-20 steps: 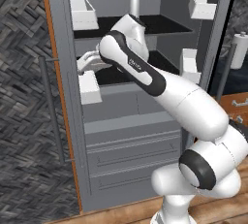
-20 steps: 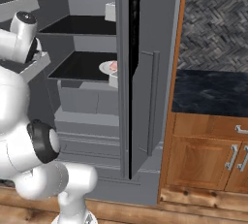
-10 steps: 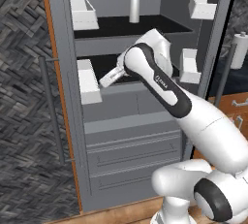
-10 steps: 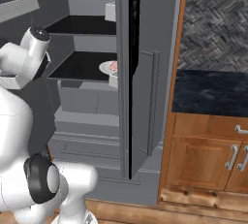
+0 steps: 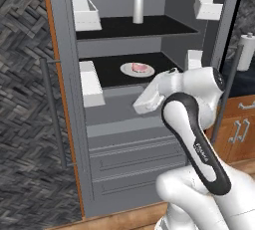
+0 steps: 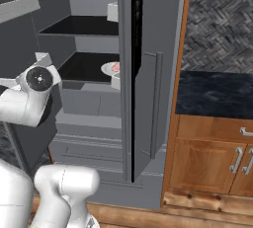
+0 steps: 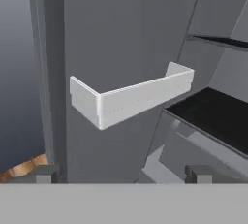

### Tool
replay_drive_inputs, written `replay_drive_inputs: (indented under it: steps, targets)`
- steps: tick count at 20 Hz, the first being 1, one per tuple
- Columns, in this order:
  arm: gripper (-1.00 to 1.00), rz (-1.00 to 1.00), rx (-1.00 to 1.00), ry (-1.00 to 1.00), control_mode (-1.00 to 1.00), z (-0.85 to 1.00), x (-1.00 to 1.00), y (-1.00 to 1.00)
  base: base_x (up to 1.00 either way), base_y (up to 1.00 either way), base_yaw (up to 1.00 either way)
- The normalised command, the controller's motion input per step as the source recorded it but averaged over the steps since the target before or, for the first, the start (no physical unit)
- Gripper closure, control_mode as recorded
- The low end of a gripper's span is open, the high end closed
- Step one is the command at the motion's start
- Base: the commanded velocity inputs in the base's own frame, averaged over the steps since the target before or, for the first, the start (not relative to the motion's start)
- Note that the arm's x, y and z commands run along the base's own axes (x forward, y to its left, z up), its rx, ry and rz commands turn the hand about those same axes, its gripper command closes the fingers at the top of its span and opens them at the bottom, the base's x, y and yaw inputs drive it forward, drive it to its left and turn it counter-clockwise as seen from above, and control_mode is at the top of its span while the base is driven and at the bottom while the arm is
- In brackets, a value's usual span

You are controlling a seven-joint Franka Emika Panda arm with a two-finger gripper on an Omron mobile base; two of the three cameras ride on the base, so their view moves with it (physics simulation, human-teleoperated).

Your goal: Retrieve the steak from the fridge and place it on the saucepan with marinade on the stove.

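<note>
**Fingers wide open, holding nothing**

Your gripper (image 7: 121, 172) has its two dark fingertips (image 7: 42, 173) spread wide apart with nothing between them. You see it pointing at a white door bin (image 7: 128, 99) on the open fridge (image 5: 74, 139) door. Look at the lower black shelf: the steak (image 5: 140, 67) lies on a white plate (image 5: 127, 71) there. A bottle (image 5: 138, 6) stands on the shelf above.

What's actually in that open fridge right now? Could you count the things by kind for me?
White door bins: 4
Bottles: 1
White plates: 1
Steaks: 1, lying on the plate
Total: 7
</note>
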Motion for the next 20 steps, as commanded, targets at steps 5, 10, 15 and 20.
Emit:
replay_drive_inputs:
  steps: [5,10,15,20]
  targets:
    - [-1.00,-0.52,-0.12,0.01,-1.00,0.88,0.00,0.07,0.00,0.00,0.00]
    - [-1.00,-0.38,-0.15,0.19,-1.00,0.64,0.00,0.02,0.00,0.00,0.00]
    - [-1.00,-0.06,-0.01,0.08,-1.00,0.04,0.00,0.00,0.00,0.00,0.00]
    - [-1.00,-0.02,0.00,0.00,-1.00,-0.11,-0.09,-0.47,0.00,0.00,0.00]
